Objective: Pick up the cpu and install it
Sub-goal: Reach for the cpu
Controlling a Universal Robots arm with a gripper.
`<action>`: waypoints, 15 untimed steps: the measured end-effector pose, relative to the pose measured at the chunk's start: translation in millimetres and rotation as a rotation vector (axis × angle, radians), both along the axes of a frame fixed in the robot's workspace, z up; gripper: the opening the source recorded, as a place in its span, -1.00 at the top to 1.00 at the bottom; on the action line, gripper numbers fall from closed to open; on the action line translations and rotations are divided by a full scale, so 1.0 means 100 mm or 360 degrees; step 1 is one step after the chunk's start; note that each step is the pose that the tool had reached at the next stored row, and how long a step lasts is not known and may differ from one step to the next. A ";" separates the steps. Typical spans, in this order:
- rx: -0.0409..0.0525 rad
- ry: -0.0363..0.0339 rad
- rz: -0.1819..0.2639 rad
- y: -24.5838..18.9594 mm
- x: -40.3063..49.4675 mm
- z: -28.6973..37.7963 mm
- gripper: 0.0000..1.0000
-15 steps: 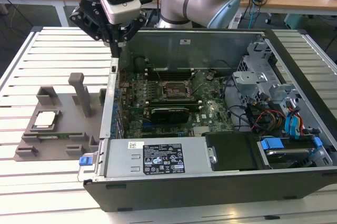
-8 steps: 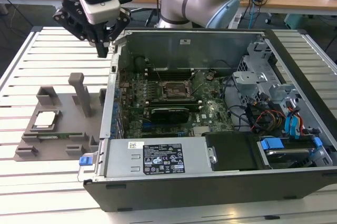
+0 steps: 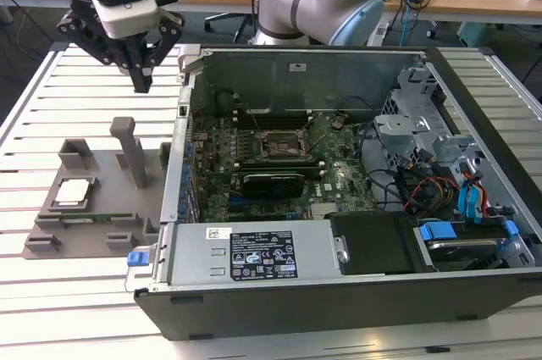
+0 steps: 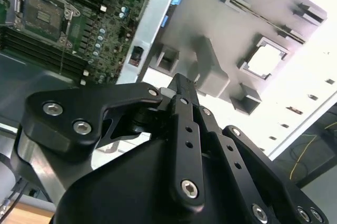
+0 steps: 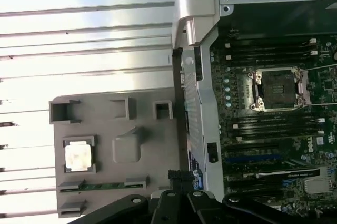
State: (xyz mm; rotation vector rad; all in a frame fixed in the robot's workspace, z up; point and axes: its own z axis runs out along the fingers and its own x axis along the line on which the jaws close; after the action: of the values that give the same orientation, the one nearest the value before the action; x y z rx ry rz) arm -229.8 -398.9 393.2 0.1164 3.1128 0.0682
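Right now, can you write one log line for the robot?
gripper: shut, holding nothing | cpu: resting in grey tray | socket: empty

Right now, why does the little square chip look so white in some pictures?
In the first wrist view, strong light washes the cpu nearly white and glares off the table slats; in the second wrist view, the area past the grey tray burns out white; in the exterior view, light is uneven and the cpu still looks nearly white.
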 end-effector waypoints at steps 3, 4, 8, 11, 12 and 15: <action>0.0000 0.0000 0.0000 0.000 -0.098 0.000 0.79; 0.0000 0.0000 0.0000 0.000 -0.121 0.000 0.79; 0.0000 0.0000 0.0000 0.000 -0.291 0.000 0.79; 0.0000 -0.0001 0.0000 0.000 -0.401 0.000 0.79; 0.0000 -0.0001 0.0000 0.000 -0.439 0.000 0.79; 0.0000 -0.0001 0.0000 0.001 -0.548 0.000 0.79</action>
State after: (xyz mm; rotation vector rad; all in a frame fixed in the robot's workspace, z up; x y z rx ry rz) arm -284.6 -398.8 393.2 0.1165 3.1121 0.0682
